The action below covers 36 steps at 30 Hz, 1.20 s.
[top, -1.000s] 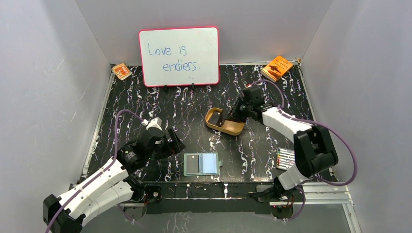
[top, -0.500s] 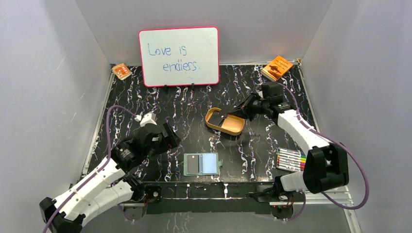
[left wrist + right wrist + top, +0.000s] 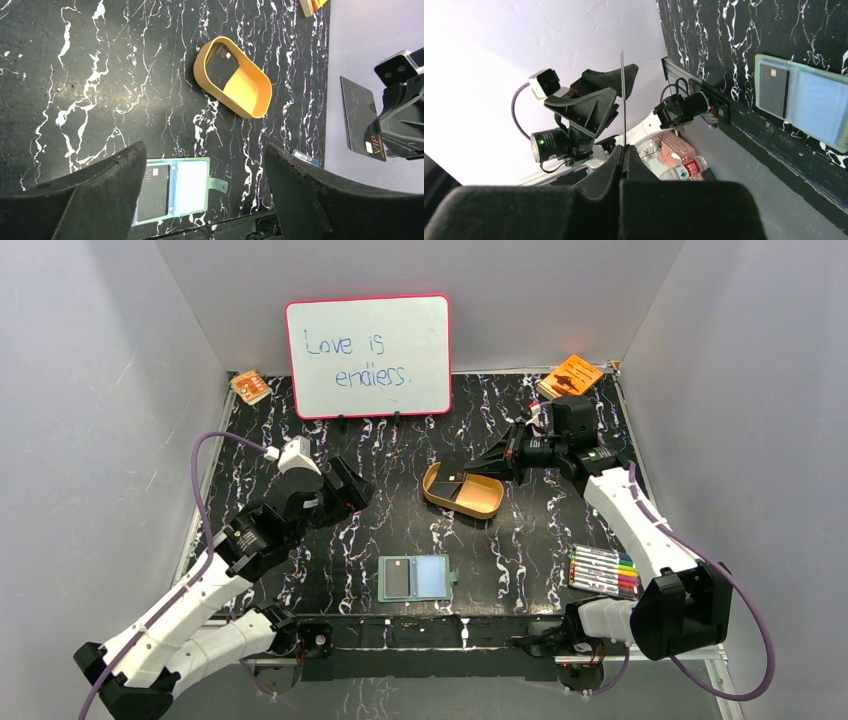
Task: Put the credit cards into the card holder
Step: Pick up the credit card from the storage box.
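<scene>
Over the glossy black, white-veined table (image 3: 400,525), we saw the left gripper (image 3: 350,490) spread wide and empty. A smooth tan oval tray (image 3: 487,503) held one flat dark credit card (image 3: 452,480); the sage card holder (image 3: 432,577) lay open near the front edge, a second card (image 3: 398,578) in its left-hand pocket. The right gripper (image 3: 624,150) pinched a thin third card (image 3: 622,95) edge-on.

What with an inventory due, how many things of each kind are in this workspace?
cards: 3
wallet: 1
tray: 1
booklets: 2
whiteboard: 1
marker set: 1
Total: 9
</scene>
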Each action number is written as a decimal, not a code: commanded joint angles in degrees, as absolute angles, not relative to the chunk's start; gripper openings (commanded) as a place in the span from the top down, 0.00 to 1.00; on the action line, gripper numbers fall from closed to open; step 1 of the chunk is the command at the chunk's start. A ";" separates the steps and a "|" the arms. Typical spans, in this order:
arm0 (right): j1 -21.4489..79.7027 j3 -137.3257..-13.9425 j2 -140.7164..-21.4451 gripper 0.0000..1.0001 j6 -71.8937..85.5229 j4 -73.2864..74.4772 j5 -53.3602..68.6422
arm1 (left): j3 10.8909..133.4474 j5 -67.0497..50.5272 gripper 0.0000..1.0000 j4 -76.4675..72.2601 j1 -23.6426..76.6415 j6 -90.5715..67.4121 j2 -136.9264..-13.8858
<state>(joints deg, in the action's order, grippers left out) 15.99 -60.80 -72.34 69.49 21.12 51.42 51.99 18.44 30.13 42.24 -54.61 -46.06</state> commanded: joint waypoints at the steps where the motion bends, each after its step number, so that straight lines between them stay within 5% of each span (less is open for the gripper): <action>1: 16.01 -62.98 -70.42 1.00 70.24 21.16 55.19 | 54.73 18.02 0.15 29.07 42.41 -54.26 -46.58; 11: 16.76 -59.44 -69.65 1.00 67.15 13.05 59.94 | 50.63 7.83 0.11 18.58 42.43 -56.52 -45.62; 24: 20.05 -59.81 -64.26 1.00 53.61 -2.58 68.04 | 41.13 -10.62 0.11 -12.98 42.42 -55.74 -41.53; 36: 21.05 -57.39 -63.27 1.00 57.79 -9.82 70.04 | 43.11 -18.04 0.13 -20.23 42.39 -53.98 -46.32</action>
